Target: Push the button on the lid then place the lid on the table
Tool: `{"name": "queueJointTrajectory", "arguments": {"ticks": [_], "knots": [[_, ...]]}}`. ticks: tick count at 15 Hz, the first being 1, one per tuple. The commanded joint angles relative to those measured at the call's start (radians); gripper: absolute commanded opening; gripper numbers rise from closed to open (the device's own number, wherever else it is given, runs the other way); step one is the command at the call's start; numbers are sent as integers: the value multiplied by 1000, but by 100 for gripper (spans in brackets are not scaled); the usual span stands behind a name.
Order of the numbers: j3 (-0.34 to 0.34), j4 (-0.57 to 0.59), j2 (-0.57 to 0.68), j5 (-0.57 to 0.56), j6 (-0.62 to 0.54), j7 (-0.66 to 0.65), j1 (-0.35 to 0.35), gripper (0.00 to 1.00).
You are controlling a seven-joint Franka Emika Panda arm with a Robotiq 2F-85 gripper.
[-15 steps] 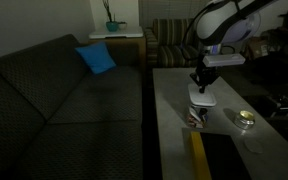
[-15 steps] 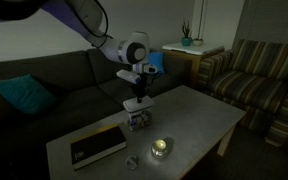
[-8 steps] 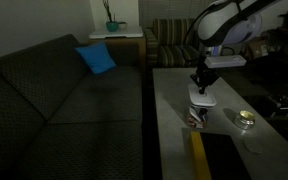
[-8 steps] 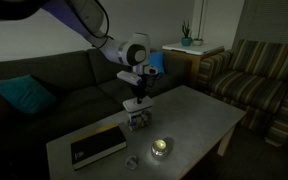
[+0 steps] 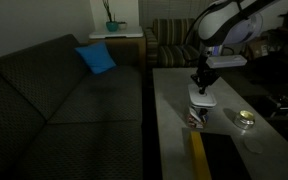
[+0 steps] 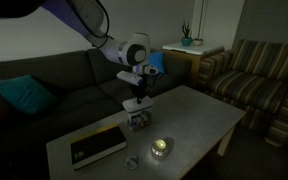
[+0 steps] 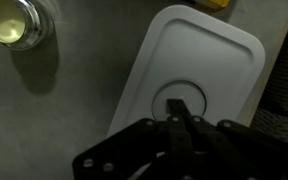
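The flat white lid (image 7: 194, 70) lies on top of the patterned container (image 5: 197, 117) on the pale grey table (image 5: 174, 110). It shows in both exterior views (image 5: 202, 100) (image 6: 136, 104). My gripper (image 7: 180, 105) is shut, its fingertips together on the round button (image 7: 164, 100) in the lid's middle. In both exterior views the gripper (image 5: 203, 84) (image 6: 137, 93) points straight down onto the lid. The container's body is hidden in the wrist view.
A small round gold-and-silver tin (image 5: 246, 119) (image 6: 160, 148) (image 7: 12, 20) sits near the container. A dark panel with a yellow stripe (image 5: 197, 158) (image 6: 96, 145) lies at one table end. A dark sofa (image 5: 64, 100) runs alongside; a striped armchair stands beyond.
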State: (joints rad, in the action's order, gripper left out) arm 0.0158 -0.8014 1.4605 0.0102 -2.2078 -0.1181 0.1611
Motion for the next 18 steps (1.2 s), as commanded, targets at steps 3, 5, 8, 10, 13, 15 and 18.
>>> {"name": "queueJointTrajectory", "arguments": {"ticks": [3, 5, 8, 10, 13, 15, 18], "knots": [[8, 13, 27, -3, 2, 23, -8, 0], [9, 21, 25, -5, 8, 30, -8, 0], [8, 28, 23, -10, 20, 42, -5, 0], [5, 2, 6, -6, 5, 52, -4, 0], [4, -13, -9, -6, 1, 62, -4, 0], [0, -30, -25, -9, -8, 64, -1, 0], [0, -42, -47, -9, -17, 70, 1, 0]]}}
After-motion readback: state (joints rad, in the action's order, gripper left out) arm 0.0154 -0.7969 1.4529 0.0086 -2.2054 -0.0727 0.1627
